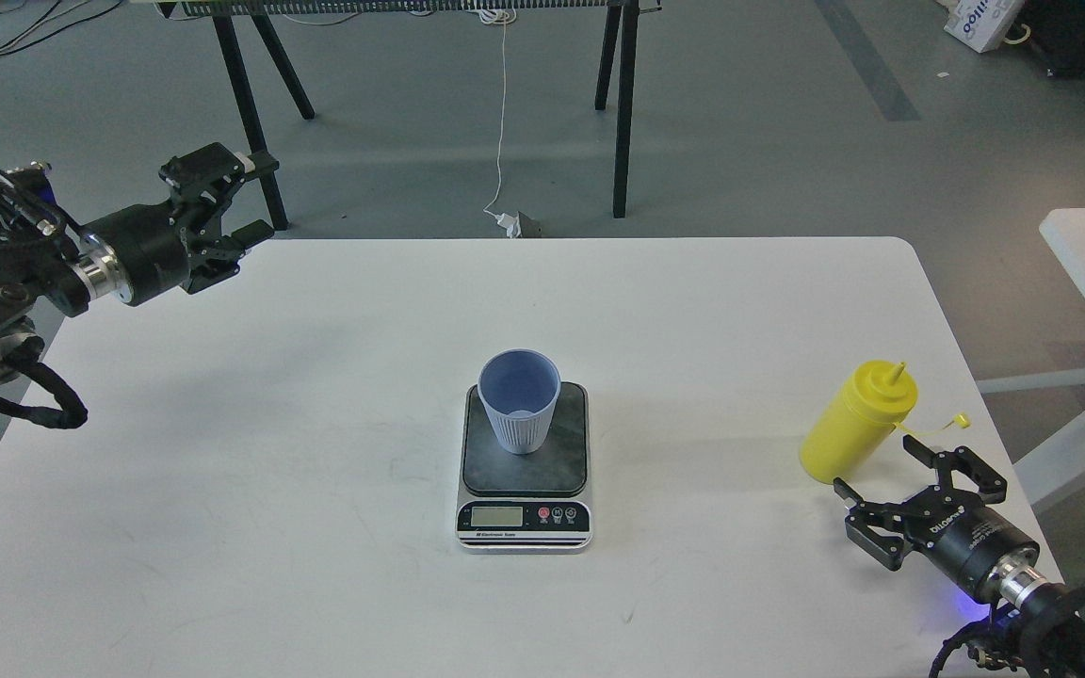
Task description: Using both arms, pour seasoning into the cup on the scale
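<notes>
- The right black two-finger gripper (910, 485), right of the flat dark grey digital scale (525, 466), has its jaws spread wide, holding nothing.
- The yellow plastic squeeze bottle (851, 426) stands just beyond it, uncapped.
- The ribbed blue-grey plastic cup (519, 400) sits upright on the scale; I see nothing in it.
- The left black gripper (232, 202), far left of the scale, hangs open.

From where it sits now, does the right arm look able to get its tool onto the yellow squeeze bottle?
Probably yes. The right tool is open, close beside the seasoning bottle and facing it, with only bare table between them. The cup and scale stand well off to the left.
</notes>
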Tool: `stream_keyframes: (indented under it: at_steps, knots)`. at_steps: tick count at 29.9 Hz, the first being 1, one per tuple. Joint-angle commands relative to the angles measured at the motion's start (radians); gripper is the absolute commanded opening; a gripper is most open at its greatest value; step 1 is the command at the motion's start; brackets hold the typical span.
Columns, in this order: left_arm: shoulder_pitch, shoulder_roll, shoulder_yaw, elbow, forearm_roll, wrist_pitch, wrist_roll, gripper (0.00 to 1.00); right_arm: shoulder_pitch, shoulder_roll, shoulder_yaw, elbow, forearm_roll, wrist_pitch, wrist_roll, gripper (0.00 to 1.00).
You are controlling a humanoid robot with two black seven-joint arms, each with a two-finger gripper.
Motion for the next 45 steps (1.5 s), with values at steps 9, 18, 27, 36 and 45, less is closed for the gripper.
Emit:
stream_keyframes:
  at_steps: [9, 18, 27, 36, 45]
  knots:
    - [0.000, 0.003, -0.001, 0.002, -0.002, 0.000, 0.000, 0.97, -0.193, -0.183, 0.046, 0.254, 0.007, 0.000, 0.009, 0.99]
    - [0.011, 0.005, 0.001, 0.000, -0.002, 0.000, 0.000, 0.97, -0.187, -0.332, 0.278, 0.310, 0.007, 0.000, 0.009, 0.99]
    - [0.022, 0.008, -0.019, 0.002, -0.010, 0.000, 0.000, 0.97, 0.259, -0.309, 0.099, 0.098, -0.059, 0.000, 0.009, 0.99]
    - [0.020, 0.006, -0.045, 0.079, -0.050, 0.000, 0.000, 0.97, 0.470, -0.124, -0.016, -0.088, -0.133, 0.000, 0.012, 0.99]
    - [0.019, 0.006, -0.044, 0.079, -0.045, 0.000, 0.000, 0.98, 0.504, -0.090, -0.027, -0.097, -0.157, 0.000, 0.025, 0.99]
